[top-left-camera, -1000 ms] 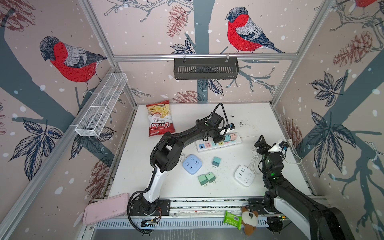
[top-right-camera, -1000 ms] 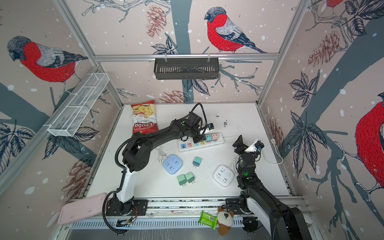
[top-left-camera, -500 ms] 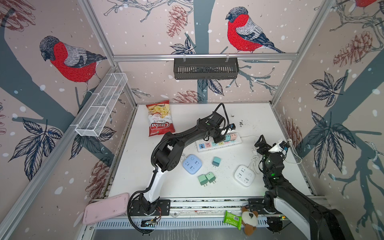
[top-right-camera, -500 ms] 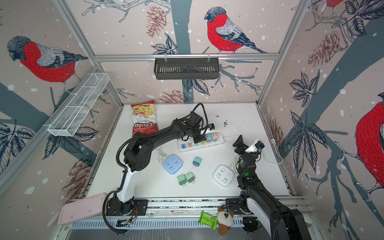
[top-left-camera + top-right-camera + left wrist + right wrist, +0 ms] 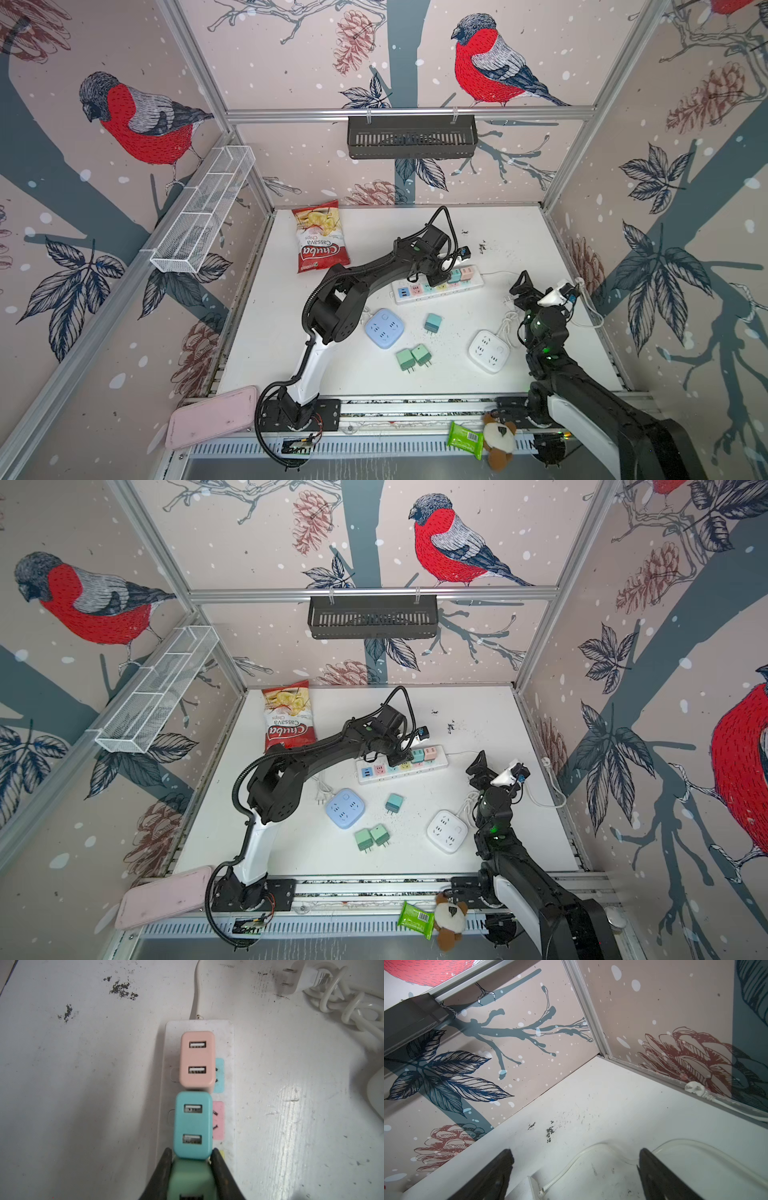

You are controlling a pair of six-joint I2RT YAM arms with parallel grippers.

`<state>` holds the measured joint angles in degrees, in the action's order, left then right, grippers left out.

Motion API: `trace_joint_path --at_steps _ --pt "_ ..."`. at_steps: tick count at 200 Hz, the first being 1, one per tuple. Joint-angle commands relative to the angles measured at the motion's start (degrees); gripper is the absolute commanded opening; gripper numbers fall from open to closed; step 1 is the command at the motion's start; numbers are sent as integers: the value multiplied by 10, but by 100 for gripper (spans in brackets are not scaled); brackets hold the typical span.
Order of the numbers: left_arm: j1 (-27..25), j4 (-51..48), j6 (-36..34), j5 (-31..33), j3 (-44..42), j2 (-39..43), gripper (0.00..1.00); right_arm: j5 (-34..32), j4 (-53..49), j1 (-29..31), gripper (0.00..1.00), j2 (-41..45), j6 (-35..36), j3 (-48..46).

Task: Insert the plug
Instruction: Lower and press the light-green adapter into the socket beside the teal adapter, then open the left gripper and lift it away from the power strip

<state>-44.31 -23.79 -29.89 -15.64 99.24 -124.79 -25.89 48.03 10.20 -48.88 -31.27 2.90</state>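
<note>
In the left wrist view my left gripper (image 5: 191,1160) is shut on a green plug (image 5: 191,1178), which stands over the white power strip (image 5: 228,1043). The green plug touches a teal plug (image 5: 193,1125) seated in the strip, and a pink plug (image 5: 197,1059) sits beyond that. How deep the green plug sits is hidden. In both top views the left gripper (image 5: 440,275) (image 5: 397,757) is down on the strip (image 5: 473,283) (image 5: 441,764). My right gripper (image 5: 540,289) (image 5: 496,771) (image 5: 575,1159) hovers open and empty at the right.
Loose on the table lie a teal plug (image 5: 433,322), two green plugs (image 5: 413,356), a blue socket cube (image 5: 385,328) and a white socket cube (image 5: 489,351) with a coiled cord (image 5: 342,1001). A chips bag (image 5: 320,237) lies at the back left.
</note>
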Motion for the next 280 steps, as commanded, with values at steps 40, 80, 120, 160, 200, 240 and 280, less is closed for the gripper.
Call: trace_joint_path --at_steps 40,80,120,160,200,240,280 --pt "8 -61 10 -28 -9 -16 0 -4 12 -2 95 9 -2 -3" --pt "22 -59 14 -56 -22 -4 0 3 5 -2 94 8 0 2" --pt "25 -52 10 -69 -43 17 0 1 11 -3 95 3 -1 1" --pt "25 -47 13 -69 -40 11 0 0 10 -3 94 14 -2 -6" --pt "25 -46 15 -39 -42 2 0 3 7 -4 94 6 -1 1" --pt "21 -17 13 -20 -83 21 0 -3 13 -4 95 13 -5 -6" --pt "21 43 3 -18 -140 57 0 4 5 -4 94 13 -2 -2"
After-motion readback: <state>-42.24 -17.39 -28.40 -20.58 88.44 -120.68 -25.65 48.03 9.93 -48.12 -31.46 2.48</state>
